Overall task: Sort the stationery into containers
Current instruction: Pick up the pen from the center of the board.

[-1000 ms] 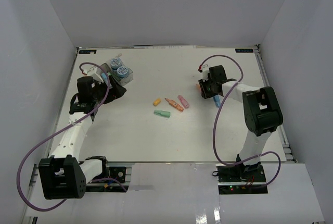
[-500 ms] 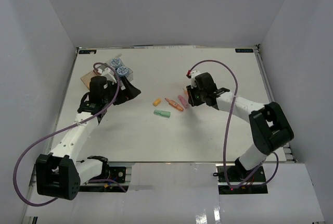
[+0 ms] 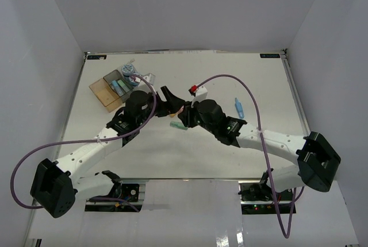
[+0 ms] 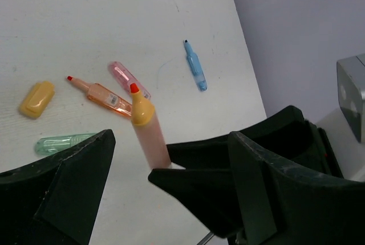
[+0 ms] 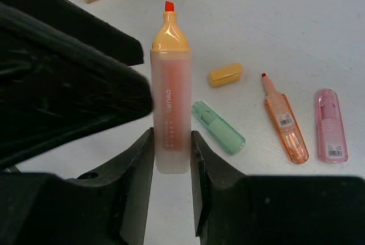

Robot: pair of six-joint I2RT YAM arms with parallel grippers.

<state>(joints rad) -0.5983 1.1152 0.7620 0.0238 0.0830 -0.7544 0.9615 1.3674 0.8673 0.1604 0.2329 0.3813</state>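
Note:
My right gripper is shut on the lower end of an uncapped orange highlighter, which stands upright above mid-table. My left gripper is open. Its fingers stand wide on either side of that highlighter without touching it. From above, both grippers meet near the table's middle. On the table lie a green marker, a yellow cap, a thin orange marker, a pink marker and a blue marker. The containers sit at the far left.
In the bins are a blue stick, a green stick and two patterned rolls. Purple cables loop from both arms over the table. White walls enclose the table on three sides.
Both arms have swung to the table's middle. The right brought the orange highlighter from the right side. The left came away from the bins and now straddles the highlighter.

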